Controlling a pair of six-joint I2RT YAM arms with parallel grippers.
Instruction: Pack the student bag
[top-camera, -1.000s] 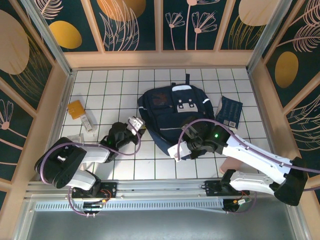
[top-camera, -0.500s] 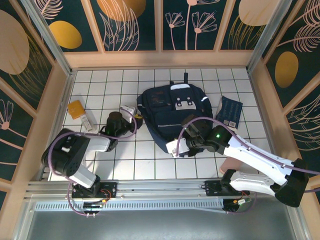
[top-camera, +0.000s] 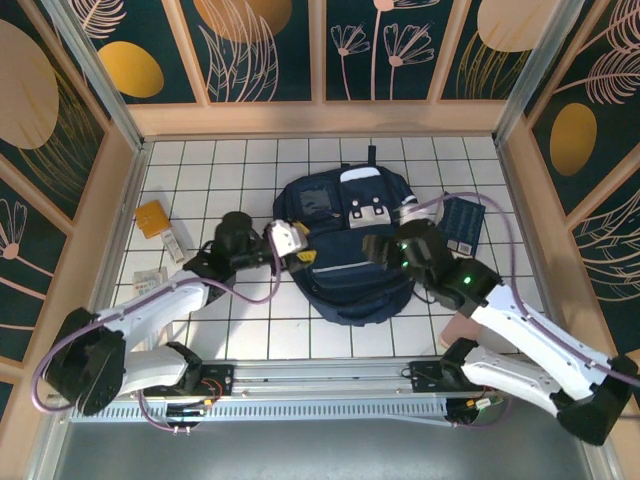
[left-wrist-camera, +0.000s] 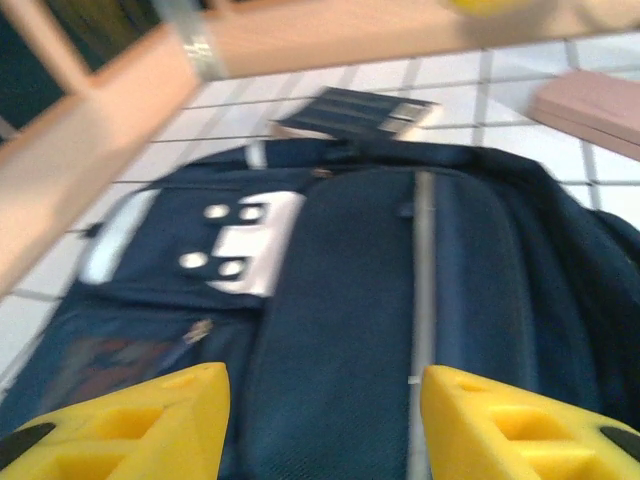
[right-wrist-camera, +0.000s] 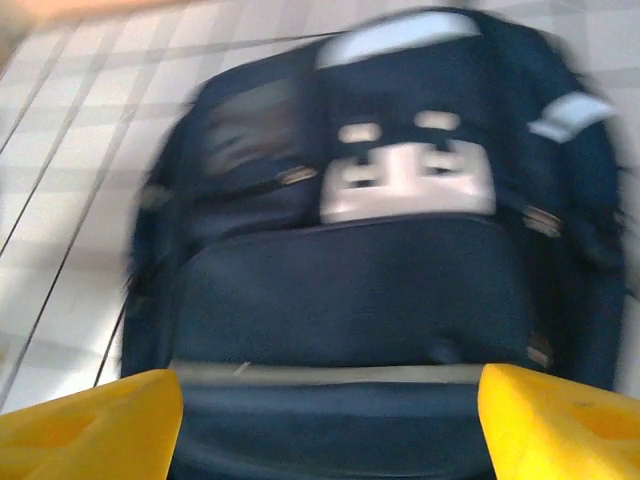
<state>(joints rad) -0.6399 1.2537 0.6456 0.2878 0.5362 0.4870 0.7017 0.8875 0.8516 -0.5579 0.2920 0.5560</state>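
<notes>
Hovering over student bag (top-camera: 340, 275), L gripper (left-wrist-camera: 325, 410) half spread, R gripper (right-wrist-camera: 325, 420) wide apart, both empty

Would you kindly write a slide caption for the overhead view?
Left gripper and right gripper, both open, at the student bag on the tiled table.

The navy student bag (top-camera: 345, 270) lies flat, front side up, in the middle of the tabletop (top-camera: 220, 170), its top toward 12 o'clock.
</notes>
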